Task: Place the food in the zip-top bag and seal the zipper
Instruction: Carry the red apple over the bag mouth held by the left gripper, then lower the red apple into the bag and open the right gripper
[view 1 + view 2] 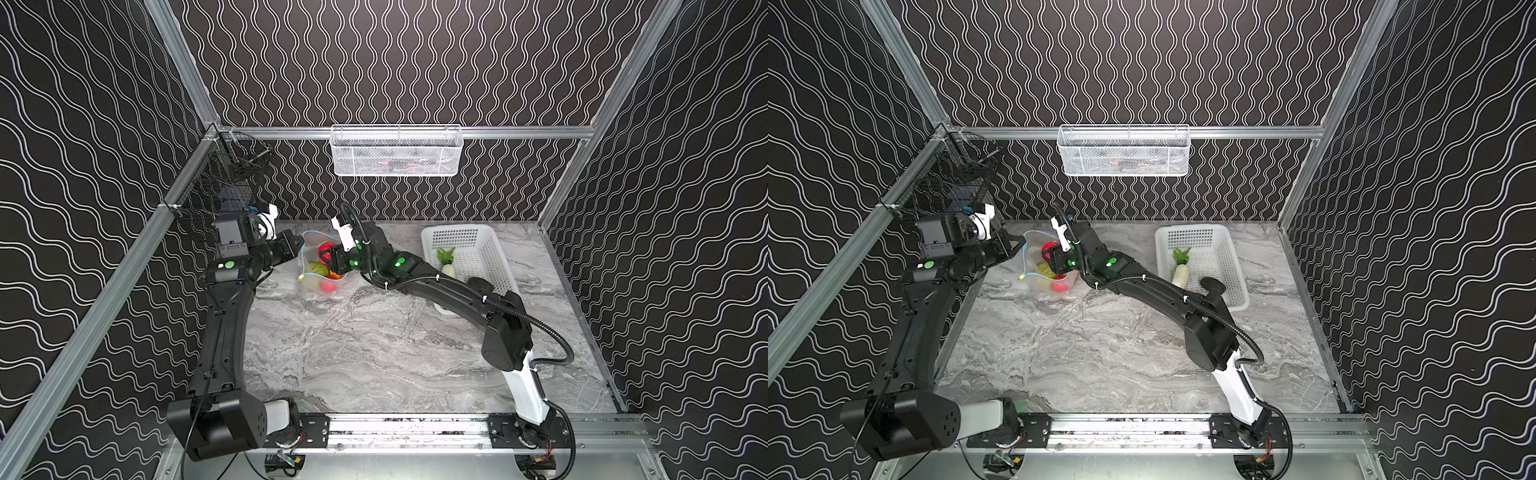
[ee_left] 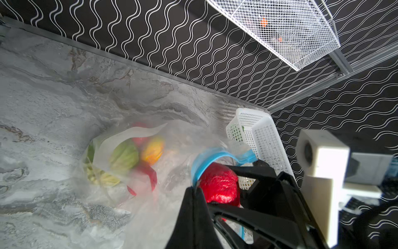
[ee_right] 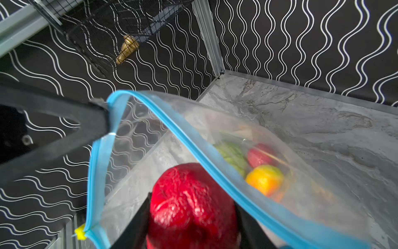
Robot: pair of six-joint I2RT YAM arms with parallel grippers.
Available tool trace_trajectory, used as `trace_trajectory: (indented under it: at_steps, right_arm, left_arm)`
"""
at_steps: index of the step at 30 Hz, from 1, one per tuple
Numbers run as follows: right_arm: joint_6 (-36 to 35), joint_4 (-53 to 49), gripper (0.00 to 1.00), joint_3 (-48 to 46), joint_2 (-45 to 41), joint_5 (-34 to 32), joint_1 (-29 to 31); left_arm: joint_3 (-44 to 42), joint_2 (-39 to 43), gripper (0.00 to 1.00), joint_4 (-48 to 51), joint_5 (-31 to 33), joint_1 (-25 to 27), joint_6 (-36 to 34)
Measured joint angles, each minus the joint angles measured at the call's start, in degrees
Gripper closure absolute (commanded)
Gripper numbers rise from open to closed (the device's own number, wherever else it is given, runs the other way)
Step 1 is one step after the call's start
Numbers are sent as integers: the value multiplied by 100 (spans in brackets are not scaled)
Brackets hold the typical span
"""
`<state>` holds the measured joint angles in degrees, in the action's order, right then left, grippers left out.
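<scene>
In both top views your left gripper [image 1: 298, 242] is clenched on the rim of the zip-top bag [image 1: 322, 279], propping its mouth open. Your right gripper [image 1: 328, 257] grasps a red fruit [image 1: 325, 250] at that mouth. Well apart from the bag, the white basket [image 1: 457, 232] holds the radish [image 1: 448, 267] and a dark piece [image 1: 478, 285]

Left wrist view: the zipper [image 2: 206, 156] arcs over the fruit; the cabbage [image 2: 123, 156] and an orange one [image 2: 153, 149] lie deep in the bag

Right wrist view: the fruit sits between the zipper's two edges, with the bag's depth straight ahead and the yellow slider [image 3: 80, 234] at the zipper's end. You'd likely let it go right here
</scene>
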<state>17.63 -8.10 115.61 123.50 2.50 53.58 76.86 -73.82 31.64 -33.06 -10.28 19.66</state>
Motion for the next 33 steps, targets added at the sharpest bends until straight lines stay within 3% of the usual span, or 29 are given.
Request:
trace_trajectory:
  at_steps: [4,6,17,22,33]
  right_arm:
    - [-90,-48,41,162,33,-24,0]
    - [-160,-52,29,127,0,-46,2]
    - [-334,-81,9,151,-114,-177,2]
    - [-404,-133,1,302,-105,-179,-7]
    - [-302,-306,1,525,-125,-208,-240]
  left_arm:
    - [79,-44,100,20,-17,-7,9]
    - [92,-61,100,20,-17,-7,9]
    - [35,-173,100,7,-20,-72,13]
    - [90,-282,100,-4,-66,-74,111]
    - [201,-435,100,-24,-214,-87,136]
